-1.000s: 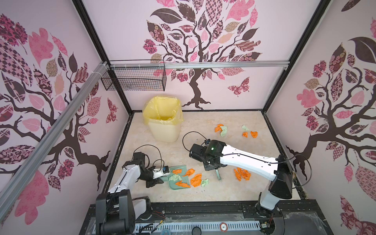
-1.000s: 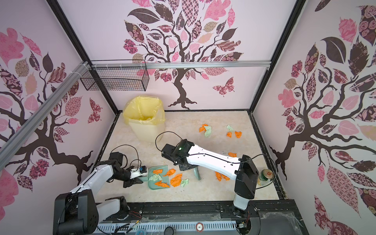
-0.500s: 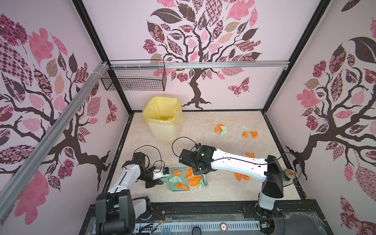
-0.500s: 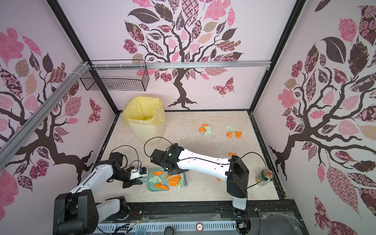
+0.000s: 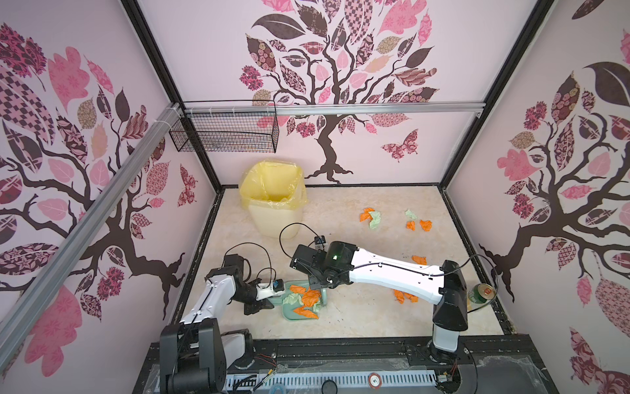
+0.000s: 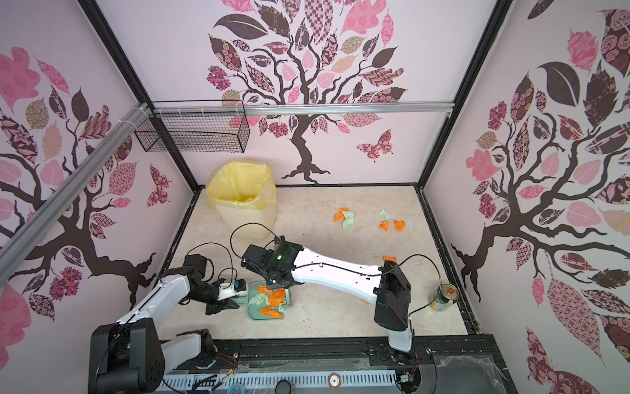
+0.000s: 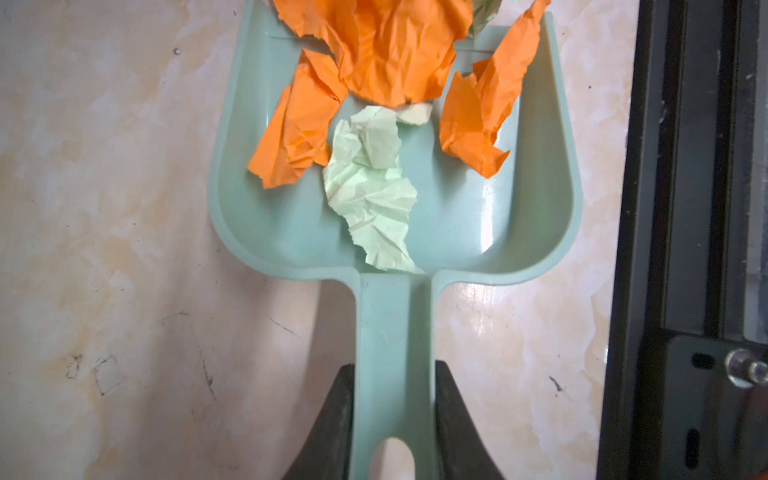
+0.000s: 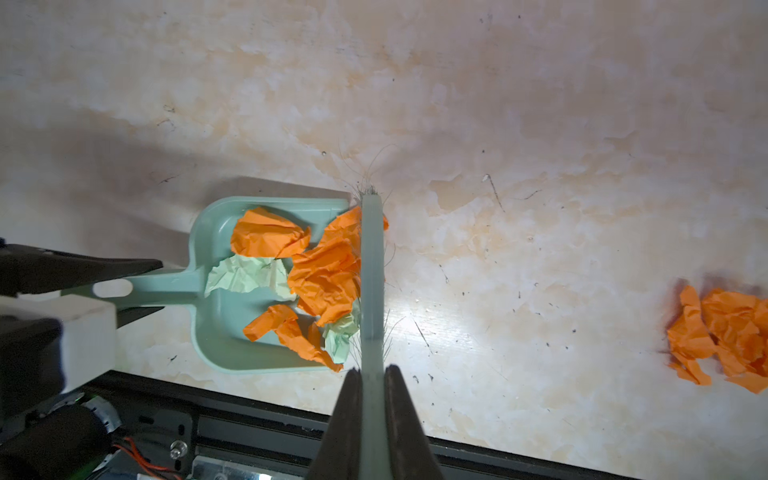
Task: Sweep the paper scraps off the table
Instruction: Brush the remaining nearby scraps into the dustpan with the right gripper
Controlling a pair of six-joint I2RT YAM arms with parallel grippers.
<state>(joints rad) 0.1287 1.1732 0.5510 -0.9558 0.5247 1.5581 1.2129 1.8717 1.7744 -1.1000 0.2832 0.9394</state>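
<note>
Sweeping leftward over the last second, the right gripper (image 8: 372, 374), clamped tight on the brush (image 8: 371, 266), has carried the bristles from open table up to the mouth of the dustpan (image 8: 216, 332). The orange and green paper scraps (image 8: 328, 274) that lay before the pan now sit inside it, a few at the lip against the brush. The left gripper (image 7: 395, 365) pinches the dustpan's handle, with the pan flat on the table (image 5: 358, 314). That batch looks gathered. An orange cluster (image 8: 723, 332) lies well apart on the table, and far scraps (image 5: 371, 218) remain at the back, right of the yellow-lined bin (image 5: 272, 204), so more sweeps seem needed.
</note>
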